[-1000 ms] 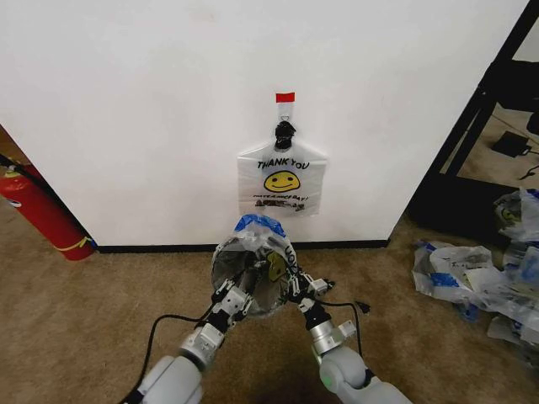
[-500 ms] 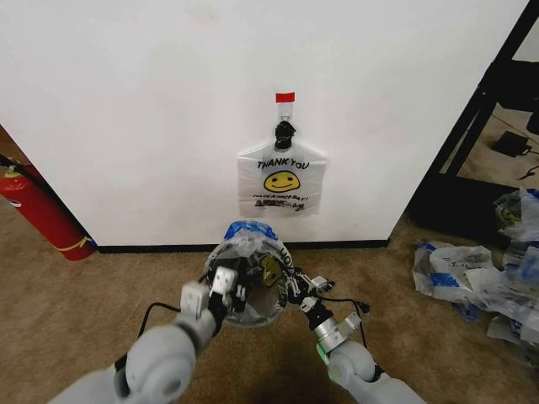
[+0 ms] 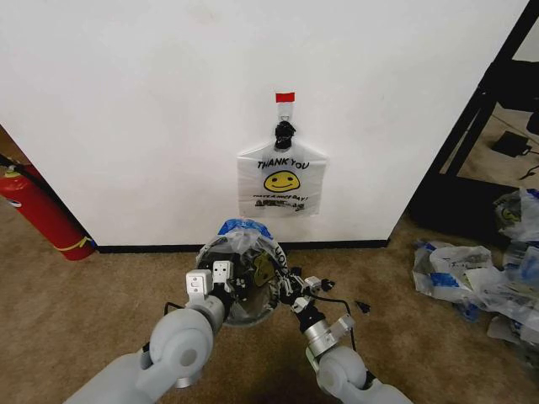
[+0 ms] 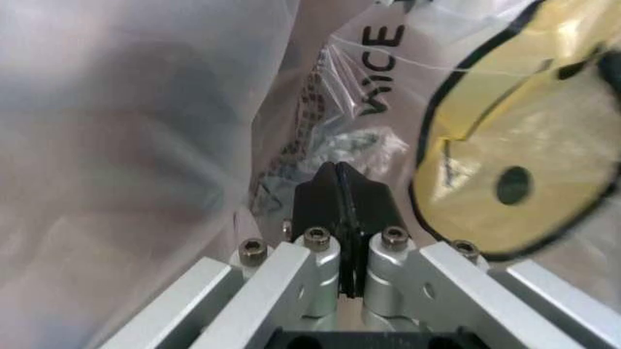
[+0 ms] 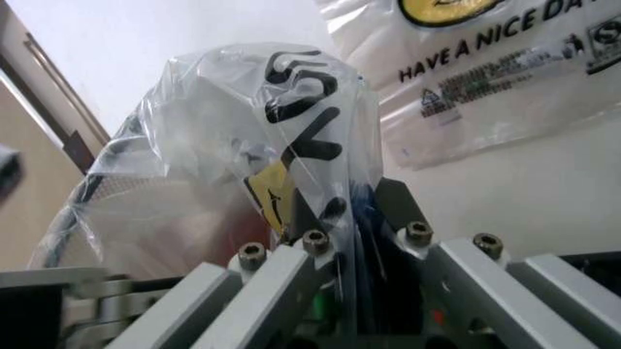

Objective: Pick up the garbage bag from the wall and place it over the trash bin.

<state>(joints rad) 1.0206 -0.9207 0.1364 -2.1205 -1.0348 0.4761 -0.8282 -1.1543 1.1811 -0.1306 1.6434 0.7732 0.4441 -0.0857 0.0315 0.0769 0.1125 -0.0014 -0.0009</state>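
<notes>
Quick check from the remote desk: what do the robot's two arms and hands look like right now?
Both arms are rounded light-grey shells. The left hand has white blocky housings with dark spots; the right hand carries thin black cables. Up close, the fingers are black pads on silver metal brackets with hex bolts.

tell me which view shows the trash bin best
The head view: the trash bin stands below the wall bag, wrapped in the garbage bag, between the left gripper and right gripper. Both wrist views show mostly bag plastic at shut fingers, with barely any bin.
</notes>
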